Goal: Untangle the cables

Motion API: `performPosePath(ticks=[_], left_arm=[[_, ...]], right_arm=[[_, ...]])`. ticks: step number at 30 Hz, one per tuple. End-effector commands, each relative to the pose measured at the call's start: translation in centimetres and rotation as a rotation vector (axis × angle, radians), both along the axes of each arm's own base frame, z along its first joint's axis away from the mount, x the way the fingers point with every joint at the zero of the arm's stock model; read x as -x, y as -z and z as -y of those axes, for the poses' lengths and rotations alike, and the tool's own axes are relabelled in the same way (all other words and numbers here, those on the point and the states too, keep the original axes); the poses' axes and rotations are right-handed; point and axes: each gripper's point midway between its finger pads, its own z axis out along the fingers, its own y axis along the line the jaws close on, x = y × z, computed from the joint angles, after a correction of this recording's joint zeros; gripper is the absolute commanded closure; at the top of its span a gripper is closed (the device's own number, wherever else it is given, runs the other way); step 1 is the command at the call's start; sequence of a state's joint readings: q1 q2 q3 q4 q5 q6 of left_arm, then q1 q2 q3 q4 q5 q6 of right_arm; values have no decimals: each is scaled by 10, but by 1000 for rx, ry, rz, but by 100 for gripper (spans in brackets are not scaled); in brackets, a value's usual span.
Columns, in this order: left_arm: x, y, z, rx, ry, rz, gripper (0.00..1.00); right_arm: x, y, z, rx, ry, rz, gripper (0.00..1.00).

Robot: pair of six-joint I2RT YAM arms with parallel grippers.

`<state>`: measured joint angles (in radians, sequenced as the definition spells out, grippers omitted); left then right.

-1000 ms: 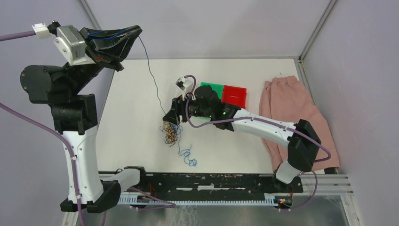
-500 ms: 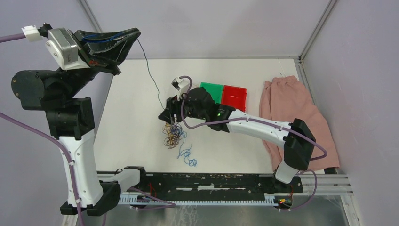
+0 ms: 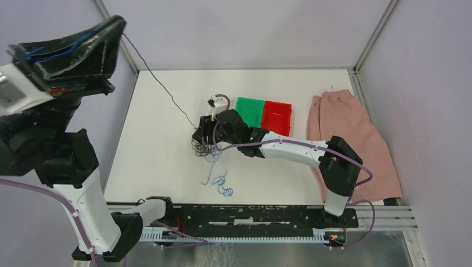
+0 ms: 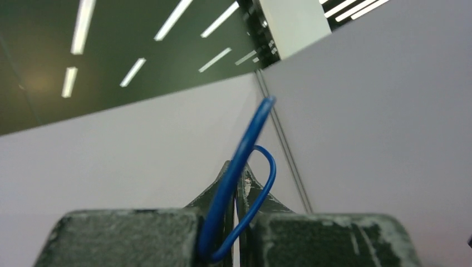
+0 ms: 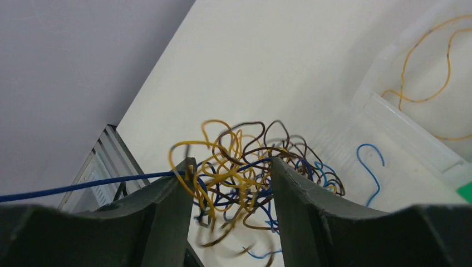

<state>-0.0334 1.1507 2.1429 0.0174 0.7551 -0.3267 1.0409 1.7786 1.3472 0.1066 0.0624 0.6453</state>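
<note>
The tangle of blue, brown and yellow cables (image 3: 203,147) hangs in the air at my right gripper's fingers. My right gripper (image 3: 201,137) is part open around it, and in the right wrist view (image 5: 229,172) its jaws stand either side of the tangle (image 5: 250,172). My left gripper (image 3: 118,25) is raised high at the far left, shut on one blue cable (image 3: 161,83) that runs taut down into the tangle. The left wrist view shows the shut gripper (image 4: 236,173) with a loop of the blue cable (image 4: 245,150) sticking out. A separate curly blue cable (image 3: 221,184) lies nearer the front edge.
A green tray (image 3: 249,107) and a red tray (image 3: 277,113) sit just behind the right arm. A pink cloth (image 3: 348,128) lies at the right. The right wrist view shows a yellow cable (image 5: 428,67) inside a pale tray and a loose blue strand (image 5: 372,167).
My left gripper has swung up and to the left, drawing the blue cable taut. My right gripper has moved down a little.
</note>
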Motion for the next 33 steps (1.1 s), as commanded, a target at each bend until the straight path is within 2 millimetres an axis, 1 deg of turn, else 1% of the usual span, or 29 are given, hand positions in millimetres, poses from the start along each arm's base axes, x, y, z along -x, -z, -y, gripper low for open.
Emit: performPosePath(ticks=[1,3,5,7,9,13,16,18,19,21,24,25,27,30,31,33], left_arm=[[68,-69,-43,293,-111,243,97],[84,-82,-58,350,-179,338,97],[97,-89,-68,388,-234,411,97],[109,-93,-76,421,-272,473,97],[116,-95,-85,462,-302,515,97],[134,-101,-100,539,-353,605,97],[146,-106,-104,556,-366,670,97],[144,-109,-102,553,-354,671,97],[142,-109,-100,544,-348,666,97],[130,-107,-96,523,-341,639,97],[109,-102,-90,480,-343,598,97],[101,-99,-88,463,-346,585,97],[83,-94,-83,421,-349,545,97],[50,-81,-70,338,-332,458,97],[40,-75,-65,311,-321,434,97],[20,-62,-57,258,-304,390,97]], right_arm=[[-9,25,8,-2,99,-65,41],[-9,29,10,-14,108,-83,39],[-6,34,12,-30,112,-104,38],[-4,39,13,-49,118,-130,37],[-2,46,14,-60,128,-157,37],[3,64,23,-64,160,-209,35],[4,69,26,-81,176,-229,34],[5,71,27,-83,179,-235,35],[5,71,28,-86,180,-234,37],[6,71,30,-97,184,-229,39],[7,66,35,-108,187,-215,42],[8,64,37,-109,181,-206,42],[11,53,42,-106,166,-171,42],[16,24,48,-114,107,-80,38],[22,11,47,-128,62,-45,36],[36,-24,42,-183,-63,52,35]])
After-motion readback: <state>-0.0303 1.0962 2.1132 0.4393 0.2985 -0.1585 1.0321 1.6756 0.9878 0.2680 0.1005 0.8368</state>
